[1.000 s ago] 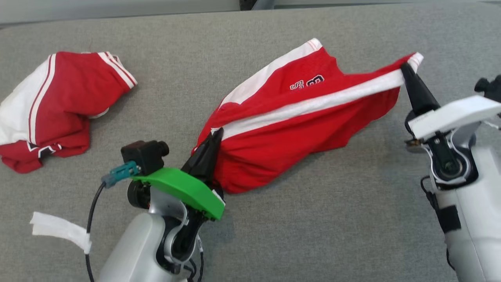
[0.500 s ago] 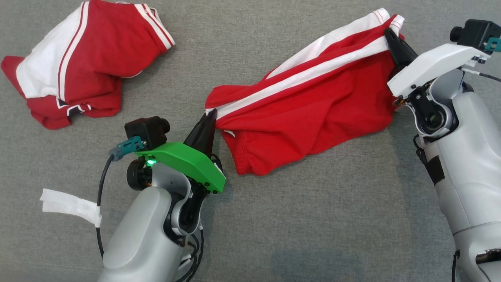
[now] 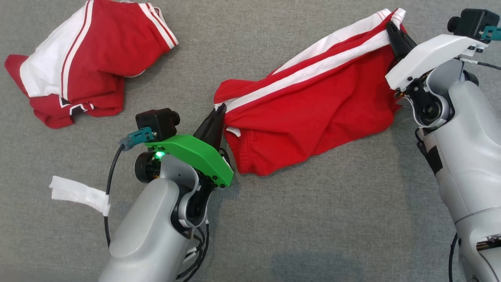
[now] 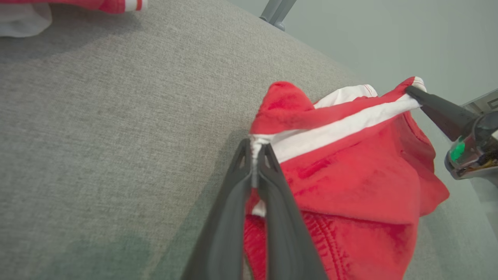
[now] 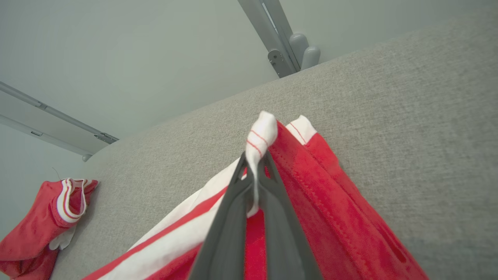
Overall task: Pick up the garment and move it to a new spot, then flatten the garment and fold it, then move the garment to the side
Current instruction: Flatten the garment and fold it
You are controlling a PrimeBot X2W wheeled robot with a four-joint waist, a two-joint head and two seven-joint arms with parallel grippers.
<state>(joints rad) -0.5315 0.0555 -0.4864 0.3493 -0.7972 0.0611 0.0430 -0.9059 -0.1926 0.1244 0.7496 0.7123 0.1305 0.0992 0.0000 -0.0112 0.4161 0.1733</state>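
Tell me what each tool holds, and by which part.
Both hold the red shorts by their white side stripe: left tool at the waistband end, right tool at the striped leg cuff.

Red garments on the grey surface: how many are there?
2. The stretched garment is pinched at one end by the left claw and at the other by the right claw; the crumpled garment lies at far left on the grey surface. Nothing looks hidden.

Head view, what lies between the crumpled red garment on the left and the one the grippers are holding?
Nothing; in the head view the grey surface between the crumpled garment and the held garment is bare.
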